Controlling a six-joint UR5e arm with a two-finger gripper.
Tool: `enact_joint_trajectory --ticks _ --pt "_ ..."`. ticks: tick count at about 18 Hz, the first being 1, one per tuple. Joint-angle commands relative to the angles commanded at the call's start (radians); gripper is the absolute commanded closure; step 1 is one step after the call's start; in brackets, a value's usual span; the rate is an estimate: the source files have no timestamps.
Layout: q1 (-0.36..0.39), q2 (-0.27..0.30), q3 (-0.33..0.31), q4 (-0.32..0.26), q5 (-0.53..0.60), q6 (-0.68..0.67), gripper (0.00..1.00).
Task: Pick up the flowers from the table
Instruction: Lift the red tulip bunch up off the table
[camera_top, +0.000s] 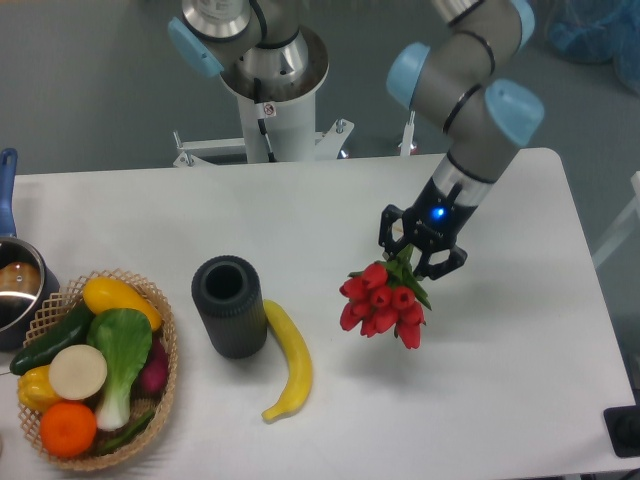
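Tulips (384, 305), a bunch of red buds on green stems, hang in the pincer (420, 248), which is closed on the stems just above the blooms; the buds point down and toward the front edge, and a faint shadow lies on the white counter (300, 210) beneath them, so the bunch looks lifted clear of the surface, though the view from above does not make the gap certain. The bunch sits over the right half of the counter, roughly midway between the back and front edges. A blue light glows on the black wrist above the pincer, and the grey arm with pale blue joint caps reaches in from the back right. Near the middle of the counter a dark cylinder (229, 306) stands upright with its open mouth facing up, and a yellow banana (288, 362) lies just beside it on its right, curving toward the front edge. By the front left corner a woven basket (165, 385) holds a yellow squash, a cucumber, a bok choy, a white round slice, an orange and a yellow pepper. At the left edge, a pot (18, 290) with a blue handle is partly cut off.
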Motion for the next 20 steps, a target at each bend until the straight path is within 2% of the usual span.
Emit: enact_joint_trajectory --ticks 4,6,12,14,20 --pt "0.012 0.072 0.014 0.008 -0.184 -0.118 0.55" --pt "0.012 0.081 0.029 0.011 -0.256 -0.153 0.55" --pt "0.012 0.083 0.026 0.012 -0.489 -0.15 0.55" --pt "0.003 0.077 0.023 0.014 -0.525 -0.15 0.55" --pt "-0.015 0.083 0.017 0.014 -0.528 -0.155 0.55"
